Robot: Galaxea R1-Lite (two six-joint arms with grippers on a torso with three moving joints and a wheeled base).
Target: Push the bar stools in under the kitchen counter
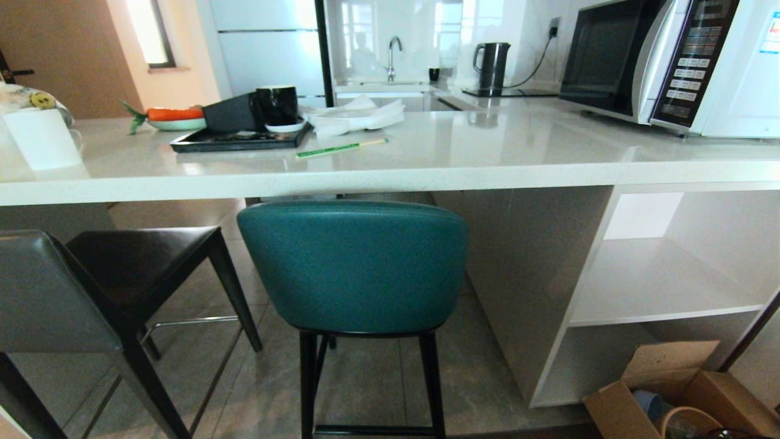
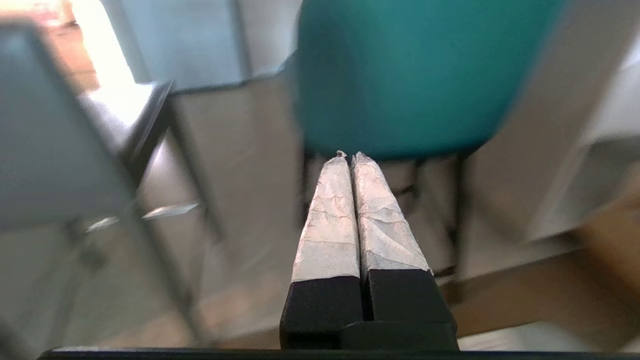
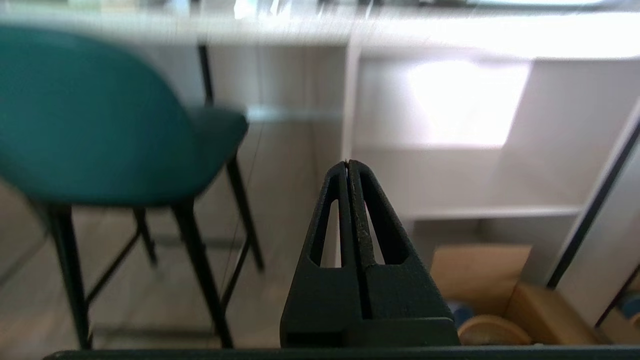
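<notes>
the rounded teal padded stool on thin black legs [image 1: 353, 268] stands just before the thick edge of the glossy white stone counter [image 1: 426, 164], its back below the slab. the dark grey leather stool [image 1: 91, 292] sits beside it. left gripper [image 2: 348, 156] pressed together near the teal back; right gripper [image 3: 347, 163] likewise together, empty, facing the white open shelf unit [image 1: 658, 280].
</notes>
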